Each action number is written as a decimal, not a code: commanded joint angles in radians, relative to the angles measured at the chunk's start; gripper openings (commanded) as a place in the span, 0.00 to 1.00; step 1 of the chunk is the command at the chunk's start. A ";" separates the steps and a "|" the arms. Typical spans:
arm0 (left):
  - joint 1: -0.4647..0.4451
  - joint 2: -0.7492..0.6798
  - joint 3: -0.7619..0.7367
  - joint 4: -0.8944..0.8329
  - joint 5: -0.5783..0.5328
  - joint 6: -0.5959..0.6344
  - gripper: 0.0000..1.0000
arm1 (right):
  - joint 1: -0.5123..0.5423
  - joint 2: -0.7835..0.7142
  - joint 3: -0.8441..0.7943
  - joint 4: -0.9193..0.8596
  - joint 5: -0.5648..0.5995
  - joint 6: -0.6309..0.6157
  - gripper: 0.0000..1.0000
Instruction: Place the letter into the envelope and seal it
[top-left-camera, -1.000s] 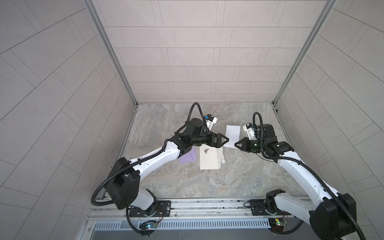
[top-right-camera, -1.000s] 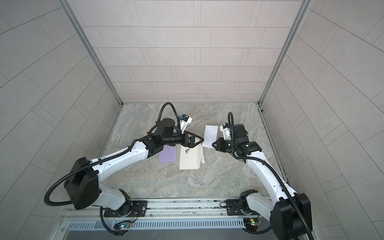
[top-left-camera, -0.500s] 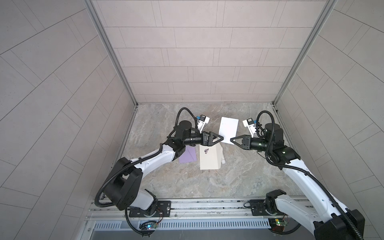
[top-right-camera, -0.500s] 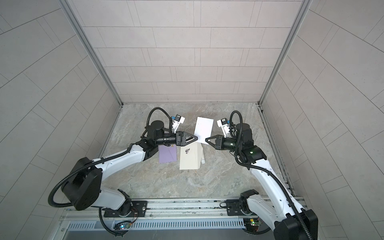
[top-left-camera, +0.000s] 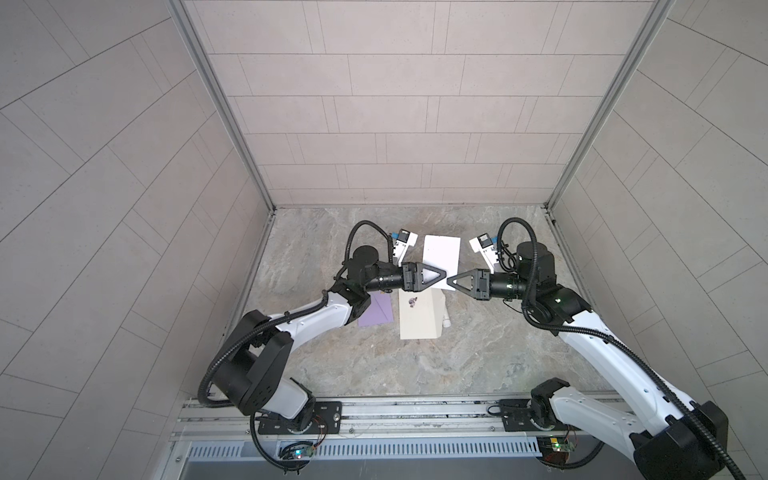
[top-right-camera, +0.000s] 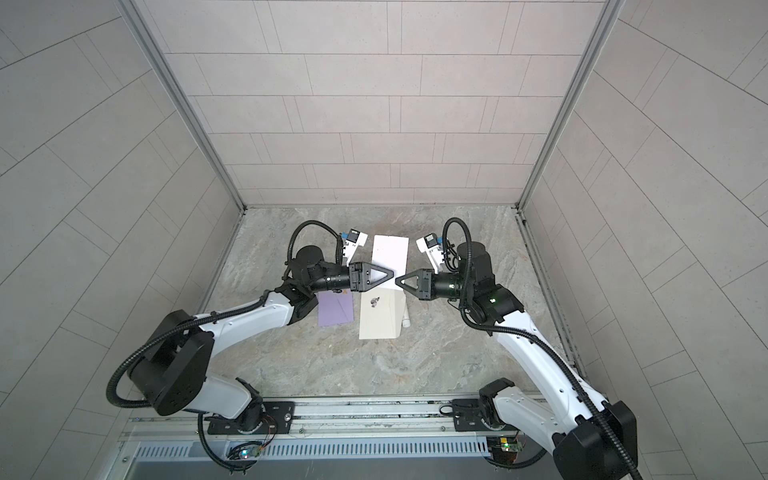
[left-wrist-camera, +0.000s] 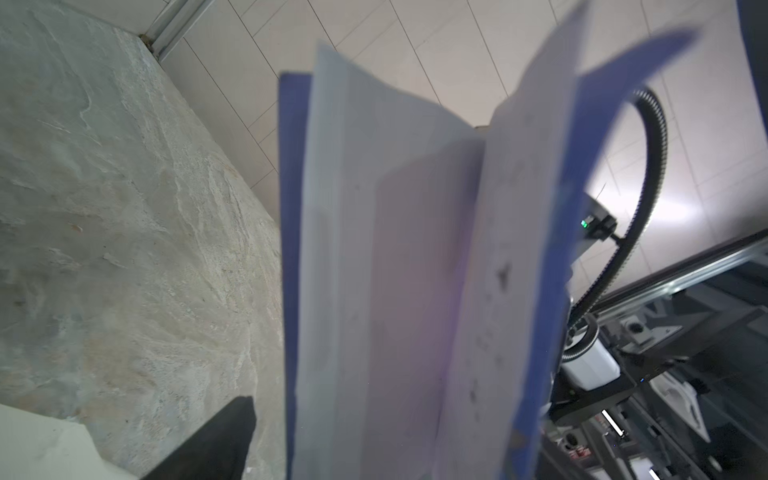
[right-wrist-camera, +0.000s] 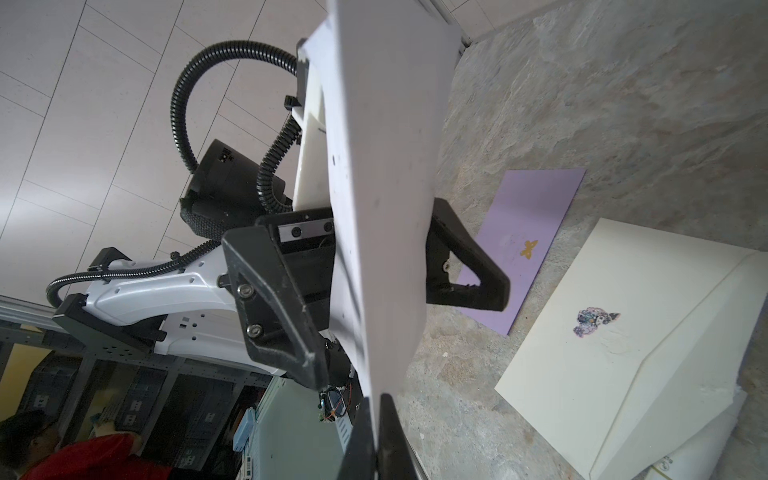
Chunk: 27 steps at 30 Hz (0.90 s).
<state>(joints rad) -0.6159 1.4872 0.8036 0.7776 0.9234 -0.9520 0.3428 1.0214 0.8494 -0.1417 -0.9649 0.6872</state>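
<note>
Pinching the letter (top-left-camera: 440, 253) firmly in my right pincer (top-left-camera: 449, 282), I hold it steady so my spread left pincer (right-wrist-camera: 401, 330), straddling it, can close squarely.

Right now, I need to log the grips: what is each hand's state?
Left hand: open, one finger on each side of the letter.
Right hand: closed, holding the letter.

Not much to count here: two grippers, the left gripper (top-left-camera: 443, 274) and the right gripper (top-left-camera: 450, 282), one white sheet (top-left-camera: 441, 257), one cream envelope (top-left-camera: 417, 320) with one sticker (top-left-camera: 412, 302), one purple card (top-left-camera: 376, 312) with one gold butterfly (right-wrist-camera: 528, 249), and one white tube (right-wrist-camera: 702, 449).
</note>
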 joint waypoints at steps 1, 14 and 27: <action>-0.004 -0.025 0.003 0.045 0.035 -0.014 0.66 | 0.009 0.017 0.014 0.006 0.050 -0.023 0.00; -0.007 -0.133 0.062 -0.479 -0.049 0.320 0.00 | 0.002 -0.001 0.057 -0.227 0.206 -0.164 0.47; -0.100 -0.118 0.299 -1.370 -0.095 0.939 0.00 | -0.018 0.017 0.227 -0.526 0.165 -0.446 0.58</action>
<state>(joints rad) -0.7059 1.3636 1.0683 -0.3542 0.8223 -0.1993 0.3248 1.0409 1.0470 -0.5587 -0.7654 0.3630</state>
